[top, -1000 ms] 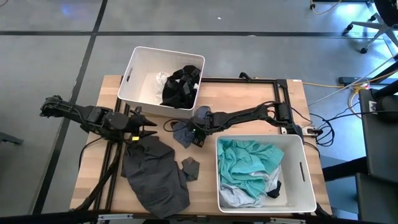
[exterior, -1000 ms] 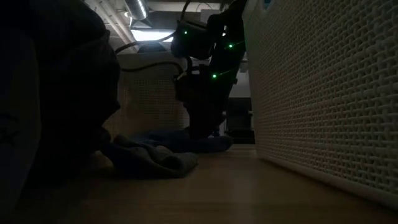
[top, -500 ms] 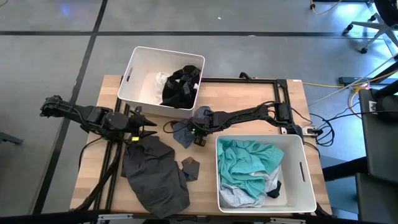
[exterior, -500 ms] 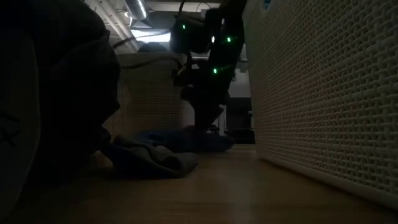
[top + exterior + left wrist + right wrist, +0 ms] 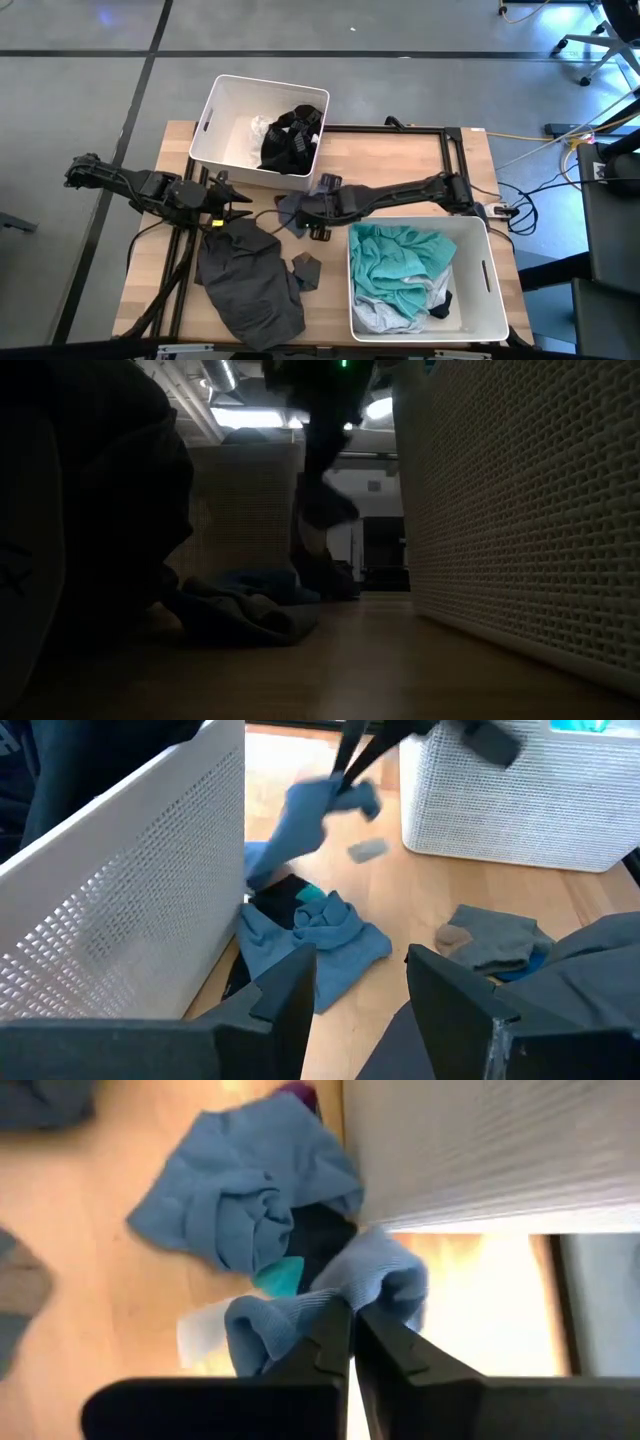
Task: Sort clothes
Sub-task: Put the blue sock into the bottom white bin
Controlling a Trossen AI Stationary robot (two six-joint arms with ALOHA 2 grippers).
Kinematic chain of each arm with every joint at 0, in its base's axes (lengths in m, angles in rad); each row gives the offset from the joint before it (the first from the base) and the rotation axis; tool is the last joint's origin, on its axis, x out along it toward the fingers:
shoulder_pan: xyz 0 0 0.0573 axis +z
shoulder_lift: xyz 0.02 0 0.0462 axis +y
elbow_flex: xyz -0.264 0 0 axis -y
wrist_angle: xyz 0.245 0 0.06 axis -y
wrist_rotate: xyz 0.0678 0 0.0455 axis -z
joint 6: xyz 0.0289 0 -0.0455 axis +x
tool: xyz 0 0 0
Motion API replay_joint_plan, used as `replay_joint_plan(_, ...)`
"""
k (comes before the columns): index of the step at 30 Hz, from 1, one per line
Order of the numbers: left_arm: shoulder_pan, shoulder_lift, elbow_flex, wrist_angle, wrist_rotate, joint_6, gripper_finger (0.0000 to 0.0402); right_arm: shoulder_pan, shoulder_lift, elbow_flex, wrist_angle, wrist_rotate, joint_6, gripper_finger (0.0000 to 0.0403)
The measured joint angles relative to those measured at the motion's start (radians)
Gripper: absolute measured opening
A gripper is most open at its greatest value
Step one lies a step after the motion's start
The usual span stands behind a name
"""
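Note:
My right gripper (image 5: 301, 208) is shut on a pale blue garment (image 5: 308, 812), above a small heap of blue clothes (image 5: 291, 218) lying on the table beside the far bin (image 5: 222, 120). The same heap (image 5: 245, 1195) shows in the right wrist view, below the held piece. A dark grey garment (image 5: 248, 280) and a small grey sock (image 5: 305, 268) lie flat on the wood nearer the front. My left gripper (image 5: 360, 985) stands open at the table's left, above the dark garment's far edge, and holds nothing. My right gripper pinches a bunched fold of the pale blue garment (image 5: 372, 1285) between its two fingers (image 5: 330, 1342), coming from above and slanting down. The cloth hangs slack below the fingers (image 5: 320, 510). Whether its lower end is clear of the heap, I cannot tell.
The far white bin holds black clothes (image 5: 292, 138) and a white piece. A second white bin (image 5: 497, 280) at the near right holds teal and grey clothes (image 5: 400, 270). A black frame (image 5: 450, 135) lies on the table's far right; bare wood shows between the bins.
My right gripper has shut on the pale blue garment and risen, rolling its wrist and shifting a little toward the table's left. One end of the garment has come up off the heap and hangs below the fingers; the rest of the heap stays on the table.

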State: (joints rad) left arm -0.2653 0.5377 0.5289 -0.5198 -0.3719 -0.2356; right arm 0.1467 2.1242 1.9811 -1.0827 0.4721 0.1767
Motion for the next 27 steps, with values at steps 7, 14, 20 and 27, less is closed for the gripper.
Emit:
replay_joint_plan(7, 0.0, 0.0, 0.0, 0.0, 0.0, 0.0, 0.0147, 0.08, 0.0, 0.191, -0.156, 0.093, 0.002, 0.0008)
replay_joint_plan(14, 0.0, 0.0, 0.0, 0.001, 0.0, 0.0, 0.0147, 0.155, 0.0, 0.361, -0.313, 0.189, 0.05, 0.0011)
replay_joint_plan(20, 0.0, 0.0, 0.0, 0.007, 0.0, 0.0, 0.0147, 0.222, -0.08, 0.355, -0.376, 0.25, 0.126, 0.0012)
replay_joint_plan(27, 0.0, 0.0, 0.0, 0.008, -0.006, 0.0, 0.0147, 0.322, -0.193, 0.355, -0.474, 0.351, 0.265, 0.0012)
